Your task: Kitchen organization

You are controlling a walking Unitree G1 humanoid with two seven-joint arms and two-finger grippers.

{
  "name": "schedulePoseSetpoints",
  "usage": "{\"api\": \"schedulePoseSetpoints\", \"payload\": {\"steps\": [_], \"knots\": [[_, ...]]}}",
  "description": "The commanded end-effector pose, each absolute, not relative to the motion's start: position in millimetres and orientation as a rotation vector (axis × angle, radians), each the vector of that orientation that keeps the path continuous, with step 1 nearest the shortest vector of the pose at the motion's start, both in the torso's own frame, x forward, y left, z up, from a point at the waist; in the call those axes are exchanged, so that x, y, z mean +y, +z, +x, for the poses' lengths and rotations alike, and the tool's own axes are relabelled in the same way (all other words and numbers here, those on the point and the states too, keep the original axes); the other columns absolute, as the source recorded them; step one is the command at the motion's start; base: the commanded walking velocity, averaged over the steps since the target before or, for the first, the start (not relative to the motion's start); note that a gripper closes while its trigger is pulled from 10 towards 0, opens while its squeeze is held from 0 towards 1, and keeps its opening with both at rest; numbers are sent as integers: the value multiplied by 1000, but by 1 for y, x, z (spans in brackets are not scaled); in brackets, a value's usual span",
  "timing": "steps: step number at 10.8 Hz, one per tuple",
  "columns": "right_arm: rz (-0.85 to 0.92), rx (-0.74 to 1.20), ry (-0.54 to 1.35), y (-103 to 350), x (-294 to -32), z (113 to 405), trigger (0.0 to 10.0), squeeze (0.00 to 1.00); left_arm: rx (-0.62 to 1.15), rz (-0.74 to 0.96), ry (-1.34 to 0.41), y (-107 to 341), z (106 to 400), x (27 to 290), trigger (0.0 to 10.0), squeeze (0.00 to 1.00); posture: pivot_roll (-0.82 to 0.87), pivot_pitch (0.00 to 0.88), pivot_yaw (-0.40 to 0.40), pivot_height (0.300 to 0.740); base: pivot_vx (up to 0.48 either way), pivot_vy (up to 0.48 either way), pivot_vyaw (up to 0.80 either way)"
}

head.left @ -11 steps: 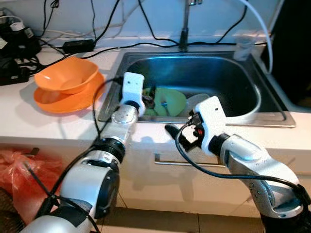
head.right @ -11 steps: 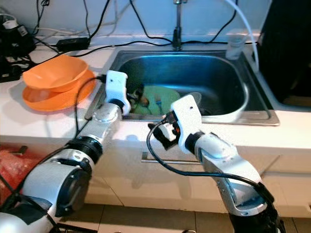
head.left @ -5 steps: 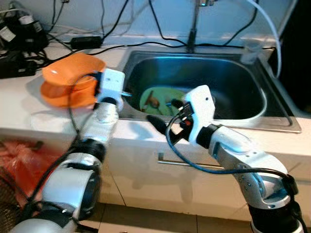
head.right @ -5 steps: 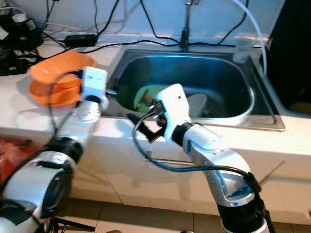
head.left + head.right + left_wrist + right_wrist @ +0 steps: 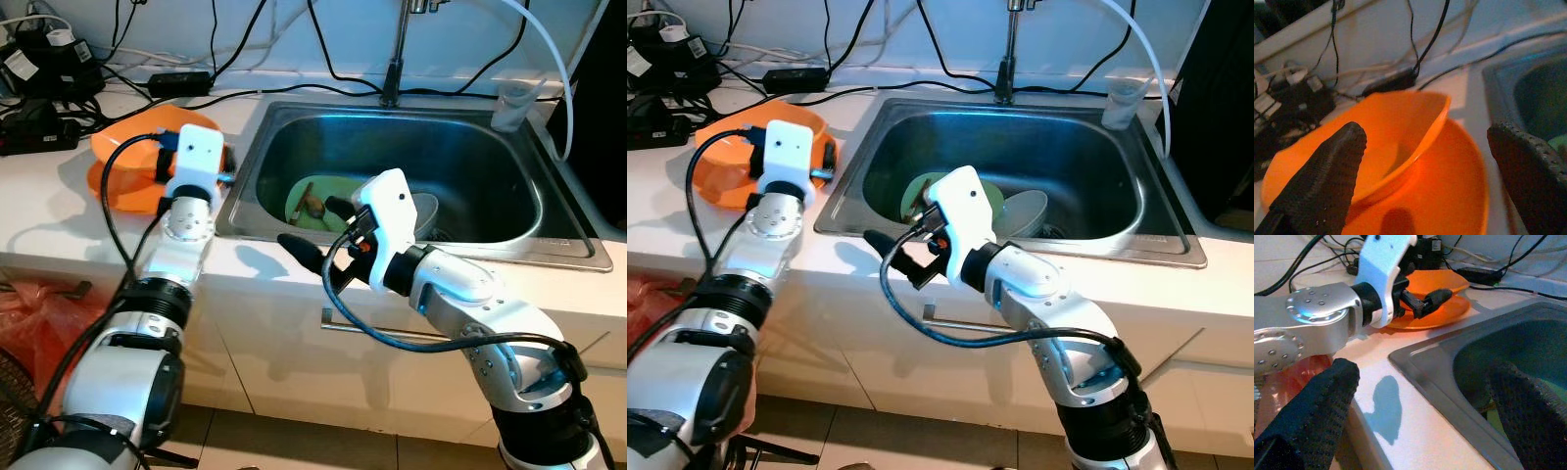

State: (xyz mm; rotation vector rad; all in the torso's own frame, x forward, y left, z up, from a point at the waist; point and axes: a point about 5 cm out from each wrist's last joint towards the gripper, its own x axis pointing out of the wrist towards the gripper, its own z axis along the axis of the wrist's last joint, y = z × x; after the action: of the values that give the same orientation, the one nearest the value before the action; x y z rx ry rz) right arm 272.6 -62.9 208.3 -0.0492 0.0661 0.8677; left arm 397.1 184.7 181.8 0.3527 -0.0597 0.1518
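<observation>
Left claw gapes before orange bowl stacked on orange plate

Bowl on plate, left of sink.

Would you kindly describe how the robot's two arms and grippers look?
Both arms are jointed silver metal with black bands, each ending in a white boxy wrist housing. A black cable loops loosely along each. The left gripper and right gripper have two long black fingers with a textured, knurled surface.
</observation>
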Motion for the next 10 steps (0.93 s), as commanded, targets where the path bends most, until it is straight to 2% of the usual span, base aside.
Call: {"api": "schedulePoseSetpoints", "payload": {"steps": [1, 2, 3, 6, 10], "knots": [[-51, 42, 890, 212, -59, 271, 10000, 0, -51, 344, 148, 189, 400, 188, 10000, 1000, 21, 27, 40, 740, 0, 0, 0], [-35, 33, 927, 215, -59, 264, 10000, 0, -46, 350, 155, 193, 401, 194, 10000, 522, 19, 39, 44, 740, 0, 0, 0], [-15, 32, 939, 215, -59, 257, 10000, 0, -26, 363, 165, 193, 401, 199, 10000, 0, 15, 48, 48, 740, 0, 0, 0], [18, 70, 936, 205, -61, 241, 10000, 0, 71, 411, 161, 185, 399, 215, 10000, 0, 21, 85, 54, 740, 0, 0, 0], [36, 79, 900, 206, -69, 239, 10000, 0, 171, 437, 91, 177, 399, 221, 10000, 0, 17, 119, 65, 740, 0, 0, 0]]}}
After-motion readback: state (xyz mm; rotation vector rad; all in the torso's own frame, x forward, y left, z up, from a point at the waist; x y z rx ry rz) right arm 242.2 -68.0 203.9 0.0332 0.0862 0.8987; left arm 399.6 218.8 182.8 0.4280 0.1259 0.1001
